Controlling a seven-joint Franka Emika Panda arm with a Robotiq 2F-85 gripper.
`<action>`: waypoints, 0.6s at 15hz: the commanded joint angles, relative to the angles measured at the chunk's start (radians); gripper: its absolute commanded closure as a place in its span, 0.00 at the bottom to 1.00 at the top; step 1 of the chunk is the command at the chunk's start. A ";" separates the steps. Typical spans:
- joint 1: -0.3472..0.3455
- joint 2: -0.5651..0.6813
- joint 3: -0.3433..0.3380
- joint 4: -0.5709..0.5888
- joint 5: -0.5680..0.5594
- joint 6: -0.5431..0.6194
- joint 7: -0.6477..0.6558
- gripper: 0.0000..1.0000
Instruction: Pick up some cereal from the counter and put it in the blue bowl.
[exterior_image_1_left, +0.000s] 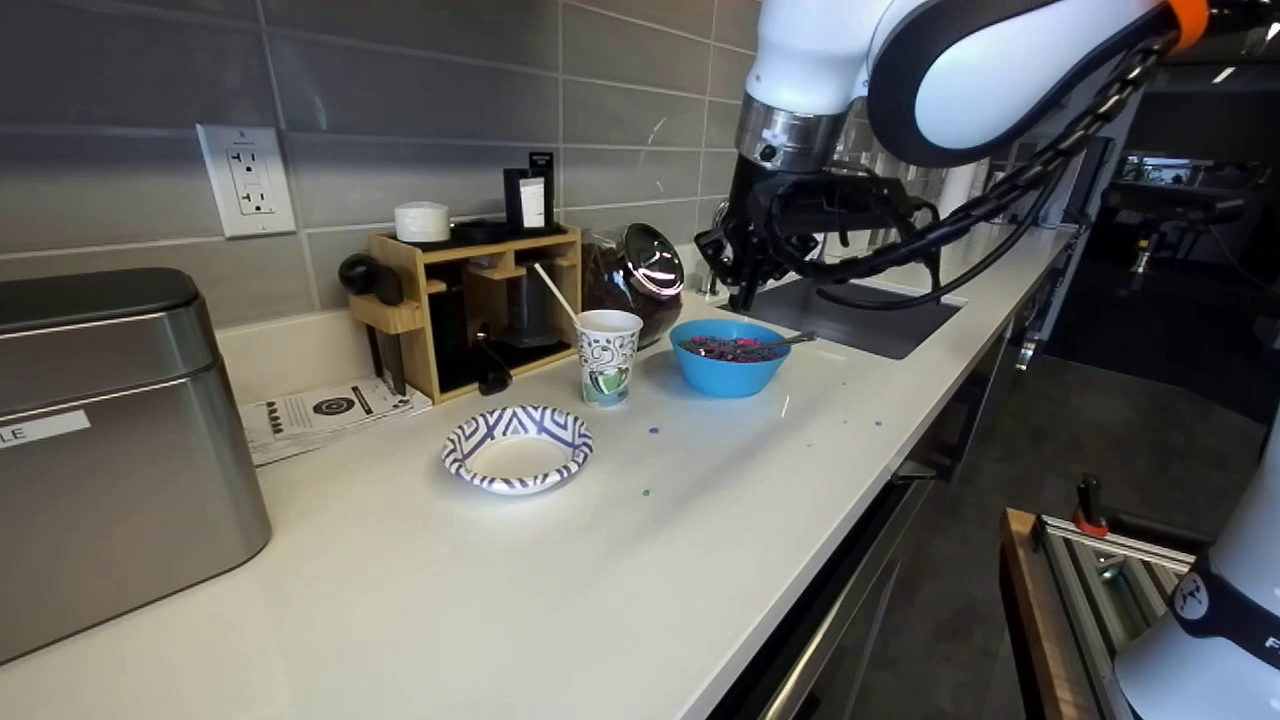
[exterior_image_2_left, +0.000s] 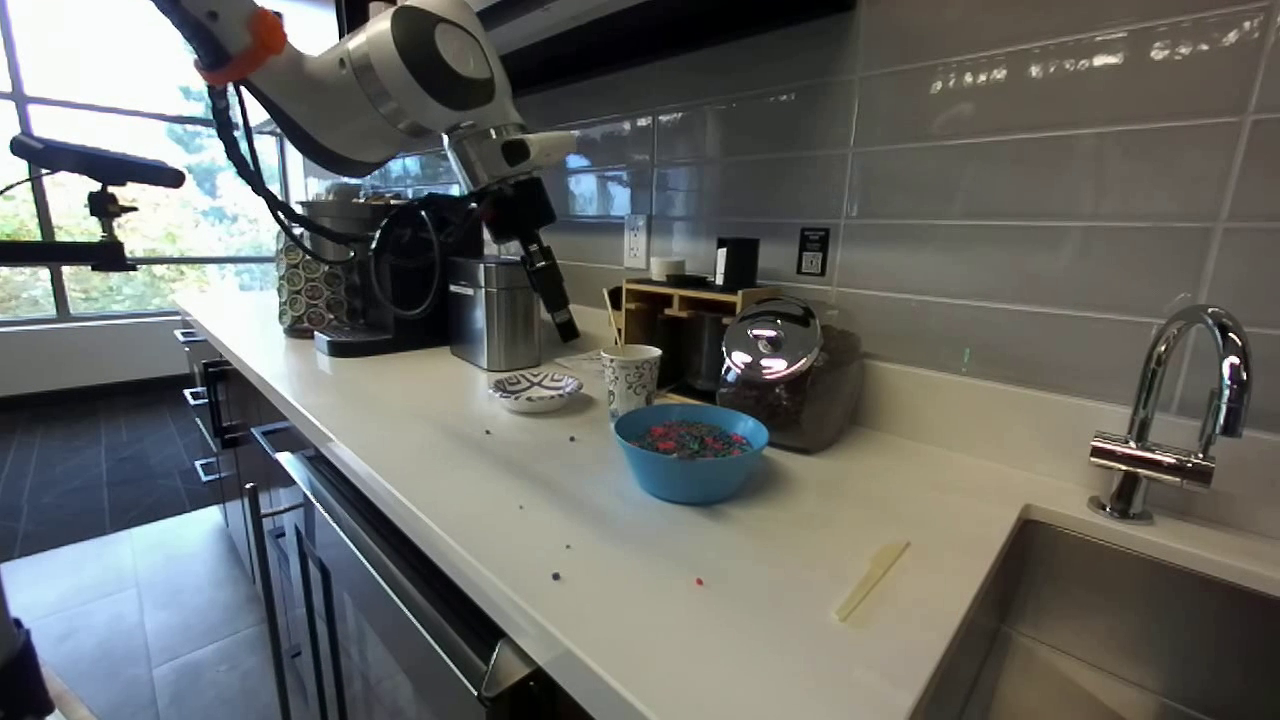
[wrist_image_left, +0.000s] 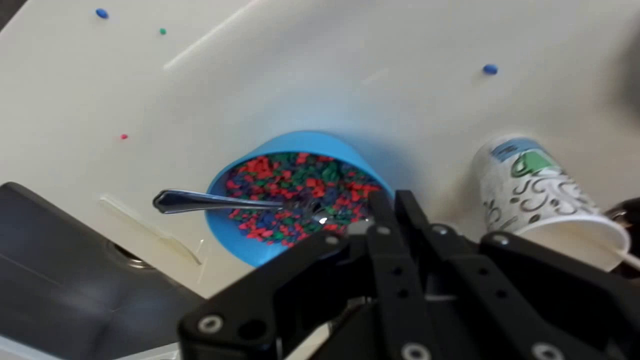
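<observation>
Below the hand (wrist_image_left: 394, 198), scattered cereal (wrist_image_left: 490, 69).

Along the back edge of the counter (exterior_image_1_left: 480, 590), here runs the wall (exterior_image_2_left: 1040, 180), glossy gray tile crossed by pale grout, highlights glinting off it! A white outlet (exterior_image_1_left: 249, 182) sits on that wall. Past the far front corner, in an exterior view, dark-framed windows (exterior_image_2_left: 110, 70) blaze with daylight, foliage (exterior_image_2_left: 190, 228) blurring behind. Below the front edge, dark cabinets (exterior_image_2_left: 390, 600); then the floor (exterior_image_2_left: 110, 590), pale gray squares nearer, a darker stretch beyond. And out from that edge, dim room, a thin light strip (exterior_image_1_left: 1223, 74) glowing high up.
</observation>
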 joint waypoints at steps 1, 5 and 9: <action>-0.070 -0.024 0.020 -0.023 -0.140 -0.028 0.206 0.99; -0.113 0.005 -0.002 -0.018 -0.295 -0.076 0.426 0.99; -0.104 0.047 -0.037 0.002 -0.455 -0.105 0.618 0.99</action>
